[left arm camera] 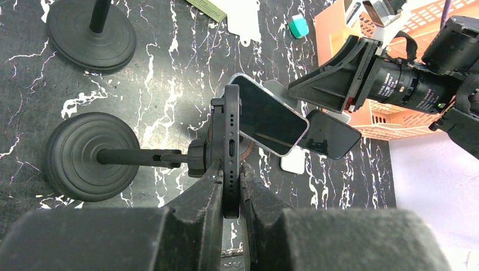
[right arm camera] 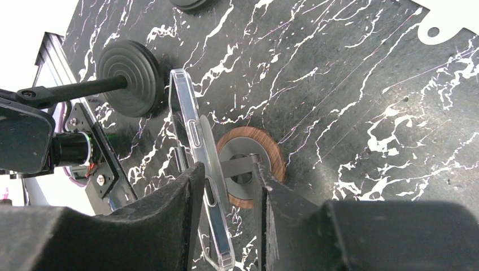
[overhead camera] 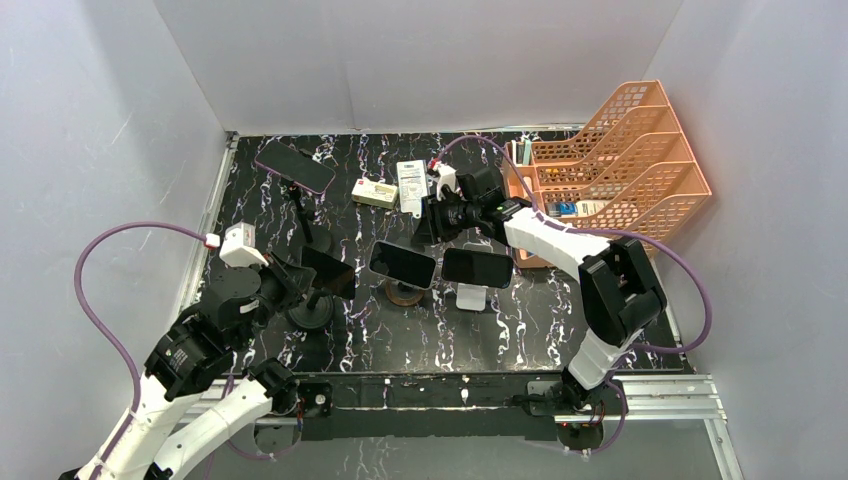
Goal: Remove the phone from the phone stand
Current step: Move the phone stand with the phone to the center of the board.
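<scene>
I'm seeing my left end effector (left arm camera: 230, 186) pinching the edge of a black phone (left arm camera: 231, 141), which is sitting on its black stand (left arm camera: 90, 155) at the left of the marble surface (overhead camera: 330, 215). My right end effector (right arm camera: 229, 192) is spread around a clear-cased phone (right arm camera: 195, 147), which is mounted on a wooden-based stand (right arm camera: 271, 155); the fingers aren't visibly gripping it. A third phone (overhead camera: 477, 268) is sitting just beside it

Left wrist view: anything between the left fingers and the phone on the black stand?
Nothing visible. The left gripper already has the phone edge-on between its fingers, still against the black stand.
</scene>
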Robot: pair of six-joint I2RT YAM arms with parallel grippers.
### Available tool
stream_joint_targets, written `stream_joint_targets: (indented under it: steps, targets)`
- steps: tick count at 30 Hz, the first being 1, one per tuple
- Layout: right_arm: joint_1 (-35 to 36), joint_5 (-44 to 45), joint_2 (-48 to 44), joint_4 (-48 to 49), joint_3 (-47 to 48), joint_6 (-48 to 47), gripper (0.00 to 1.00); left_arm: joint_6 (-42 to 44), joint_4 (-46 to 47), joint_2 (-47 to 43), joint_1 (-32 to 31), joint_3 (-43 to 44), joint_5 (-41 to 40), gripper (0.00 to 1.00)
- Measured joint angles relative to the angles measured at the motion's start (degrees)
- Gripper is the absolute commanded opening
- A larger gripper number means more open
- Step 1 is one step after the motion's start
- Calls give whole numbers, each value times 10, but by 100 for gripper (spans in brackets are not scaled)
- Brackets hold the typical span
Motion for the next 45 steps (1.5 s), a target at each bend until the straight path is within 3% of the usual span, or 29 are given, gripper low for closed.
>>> stream_joint_targets:
  steps: [11,21,34,45]
  targets:
    - [0,-12,13,-1,2,-3,26,2,0,-1,0,0,0,0]
    - [0,-33,14,0,2,-9,2,2,-5,-10,0,-1,-1,0]
    - [2,-25,14,2,5,-7,1,2,-4,-10,0,-2,-1,0]
    - [-28,9,12,72,-12,29,1,0,9,-10,0,-10,-2,0]
